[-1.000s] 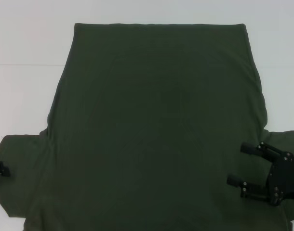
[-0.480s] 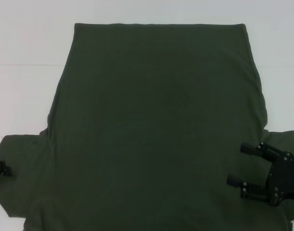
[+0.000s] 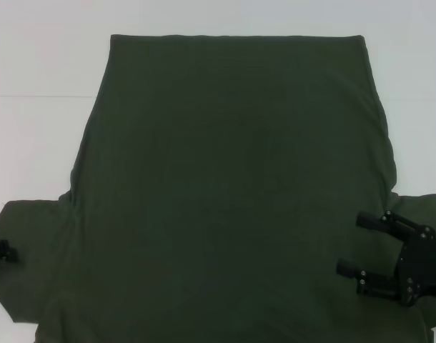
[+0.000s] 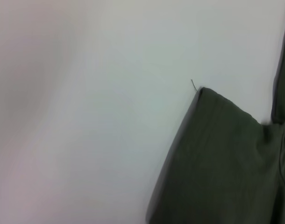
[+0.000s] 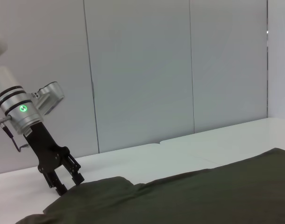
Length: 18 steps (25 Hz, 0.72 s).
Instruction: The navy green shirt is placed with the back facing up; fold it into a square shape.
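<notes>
- The shirt [image 3: 232,193] lies flat, plain side up, on the white bench [image 3: 39,64].
- It looks soft and limp; pinch each sleeve edge.
- Your right hand [image 3: 359,246] hovers spread over the shirt's right sleeve; your left hand [image 5: 67,179] is wide open at the left sleeve.

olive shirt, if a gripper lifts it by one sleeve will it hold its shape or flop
The dark olive-green cotton T-shirt would probably flop: it lies limp and flat on the white table, with soft creases at the sleeve. Being much larger than the right gripper, most of it would likely drag. The left gripper sits at the other sleeve.
</notes>
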Motion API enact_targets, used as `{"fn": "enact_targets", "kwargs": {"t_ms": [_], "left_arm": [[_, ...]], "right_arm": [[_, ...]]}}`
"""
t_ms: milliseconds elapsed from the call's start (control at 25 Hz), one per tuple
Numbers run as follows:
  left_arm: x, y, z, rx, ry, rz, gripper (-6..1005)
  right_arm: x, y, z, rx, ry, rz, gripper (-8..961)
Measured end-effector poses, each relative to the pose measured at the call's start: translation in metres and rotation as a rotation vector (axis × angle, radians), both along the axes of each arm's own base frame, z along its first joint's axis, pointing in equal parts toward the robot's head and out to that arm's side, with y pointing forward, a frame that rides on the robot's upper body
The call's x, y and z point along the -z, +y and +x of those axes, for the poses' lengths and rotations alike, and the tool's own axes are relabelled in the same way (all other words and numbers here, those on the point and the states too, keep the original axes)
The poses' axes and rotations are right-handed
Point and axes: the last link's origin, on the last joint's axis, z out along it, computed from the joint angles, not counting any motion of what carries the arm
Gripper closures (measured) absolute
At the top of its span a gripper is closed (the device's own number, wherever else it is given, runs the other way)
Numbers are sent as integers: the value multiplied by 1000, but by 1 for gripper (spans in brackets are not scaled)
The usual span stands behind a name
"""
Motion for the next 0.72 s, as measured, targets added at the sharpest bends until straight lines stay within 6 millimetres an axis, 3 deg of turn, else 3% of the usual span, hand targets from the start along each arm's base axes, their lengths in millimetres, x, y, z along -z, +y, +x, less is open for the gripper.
{"fn": "enact_targets", "kwargs": {"t_ms": [720], "left_arm": [[15,14,13,42,-61,-32,140]], "right_arm": [[-1,-1,-1,-3,9,3,40]]}}
